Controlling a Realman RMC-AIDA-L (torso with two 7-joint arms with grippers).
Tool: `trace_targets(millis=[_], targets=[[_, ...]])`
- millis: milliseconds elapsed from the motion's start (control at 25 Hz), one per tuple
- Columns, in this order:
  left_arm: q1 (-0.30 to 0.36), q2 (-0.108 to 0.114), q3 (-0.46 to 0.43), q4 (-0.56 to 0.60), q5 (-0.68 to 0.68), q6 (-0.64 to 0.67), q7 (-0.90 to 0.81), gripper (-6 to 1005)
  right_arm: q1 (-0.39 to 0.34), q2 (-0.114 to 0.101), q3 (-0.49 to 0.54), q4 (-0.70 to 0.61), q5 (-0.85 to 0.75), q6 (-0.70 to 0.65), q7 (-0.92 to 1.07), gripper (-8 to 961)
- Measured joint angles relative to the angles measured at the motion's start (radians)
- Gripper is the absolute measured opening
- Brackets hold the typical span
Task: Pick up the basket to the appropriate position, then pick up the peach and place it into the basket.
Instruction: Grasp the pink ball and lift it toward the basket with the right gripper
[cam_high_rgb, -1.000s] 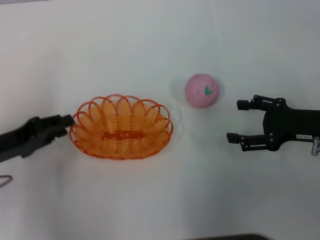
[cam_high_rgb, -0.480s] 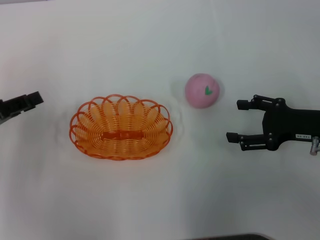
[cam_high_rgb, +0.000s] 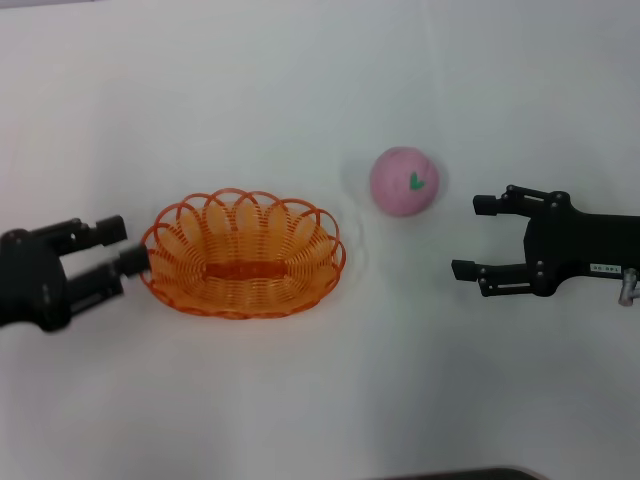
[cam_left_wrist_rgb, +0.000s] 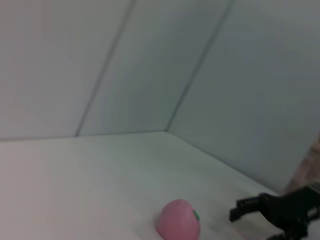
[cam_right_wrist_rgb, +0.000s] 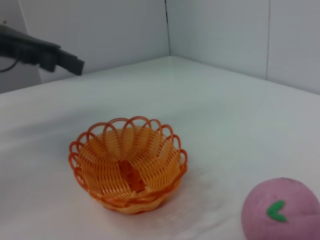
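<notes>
Left gripper (cam_high_rgb: 118, 246) fingers spread at basket (cam_high_rgb: 242, 253) rim, possibly touching, left side of bench, set to grasp it. Right gripper (cam_high_rgb: 474, 237) fingers wide, empty, facing peach (cam_high_rgb: 404, 181) nearby.

Basket (cam_high_rgb: 243, 254) left of peach (cam_high_rgb: 404, 181), between left end effector (cam_high_rgb: 122, 247) and right end effector (cam_high_rgb: 474, 237).
</notes>
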Motion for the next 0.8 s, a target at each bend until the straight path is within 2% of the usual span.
trace_targets(millis=[120,280,480,800], targets=[[0.019,-0.002,0.013,-0.013,0.017,0.012,0.142,512,0.000,0.000,0.001,0.000,0.003,0.000,0.000,947],[0.029,-0.004,0.017,-0.016,0.080,-0.013,0.244,612,0.000,0.000,0.001,0.000,0.004,0.001,0.000,947],[0.033,-0.009,0.033,-0.039,0.134,-0.065,0.309,721,0.001,0.000,0.002,0.000,0.005,0.001,0.010,947],[0.041,-0.009,0.024,-0.051,0.167,-0.073,0.323,889,0.002,0.000,0.002,0.000,0.005,0.001,0.012,948]])
